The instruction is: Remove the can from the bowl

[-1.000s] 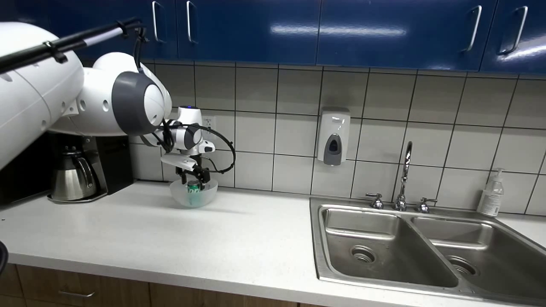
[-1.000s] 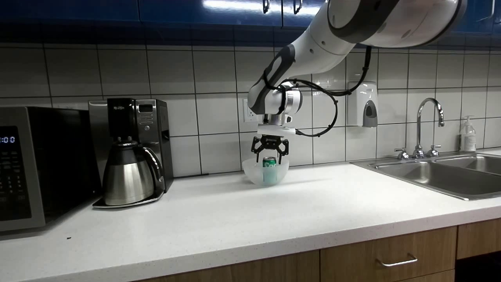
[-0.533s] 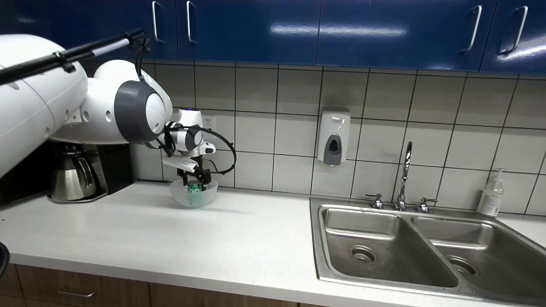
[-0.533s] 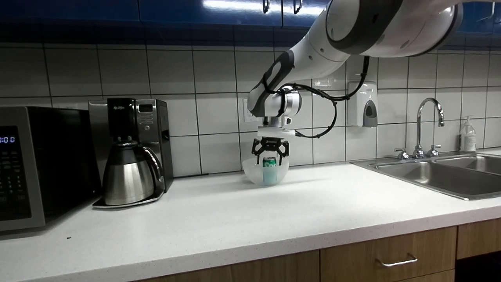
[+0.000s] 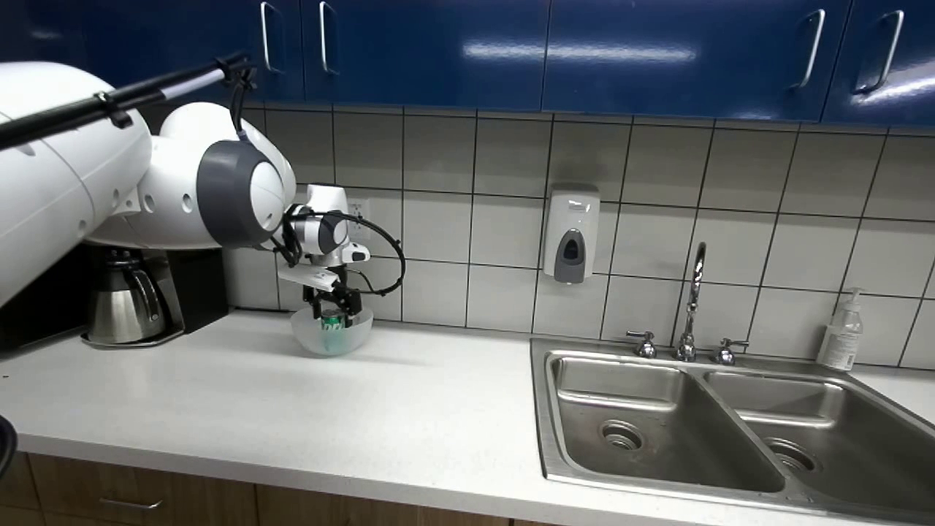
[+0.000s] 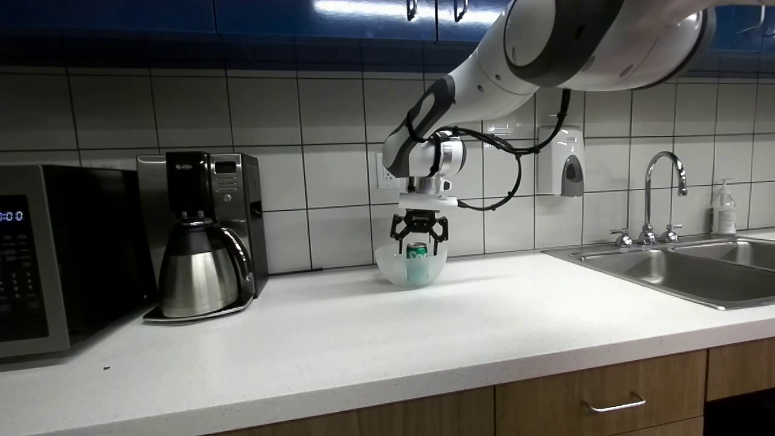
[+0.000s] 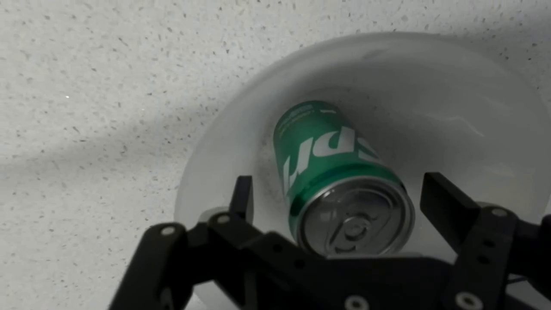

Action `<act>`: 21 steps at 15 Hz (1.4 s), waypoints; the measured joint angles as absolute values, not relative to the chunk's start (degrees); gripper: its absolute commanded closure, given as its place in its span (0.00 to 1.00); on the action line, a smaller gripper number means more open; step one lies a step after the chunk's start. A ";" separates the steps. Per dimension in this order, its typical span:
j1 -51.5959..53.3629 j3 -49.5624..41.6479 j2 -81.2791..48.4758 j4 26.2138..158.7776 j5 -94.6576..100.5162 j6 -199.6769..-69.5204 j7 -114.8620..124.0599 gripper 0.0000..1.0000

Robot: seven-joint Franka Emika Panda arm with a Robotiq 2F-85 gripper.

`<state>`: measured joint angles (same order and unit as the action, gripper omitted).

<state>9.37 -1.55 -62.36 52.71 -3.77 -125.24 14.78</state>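
Gripper set wide astride the green can!
And the can stands upright inside the translucent bowl on the worktop, black fingers either side, the wrist view showing a gap at each

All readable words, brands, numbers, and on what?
"Spri" (rest hidden): small green cylindrical metal can
"0:00" (possibly cut off): silver-and-black boxy microwave
"Mr. Coffee" (blurred, likely): black-and-silver coffee maker
Too small or blurred: clear pump bottle's label, white wall dispenser's label, microwave keys, coffee maker panel, can's fine print
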 measured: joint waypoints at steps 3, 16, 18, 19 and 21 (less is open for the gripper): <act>9.37 -1.55 -62.81 52.37 -3.64 -125.15 14.78 0.34; 9.38 -1.74 -62.78 51.75 -3.20 -125.19 14.78 0.61; 9.34 -1.97 -62.24 51.74 -3.17 -125.20 14.78 0.61; 9.29 -2.00 -61.89 51.76 -3.17 -125.20 14.78 0.61; 9.19 -2.00 -61.19 51.80 -3.17 -125.25 14.76 0.61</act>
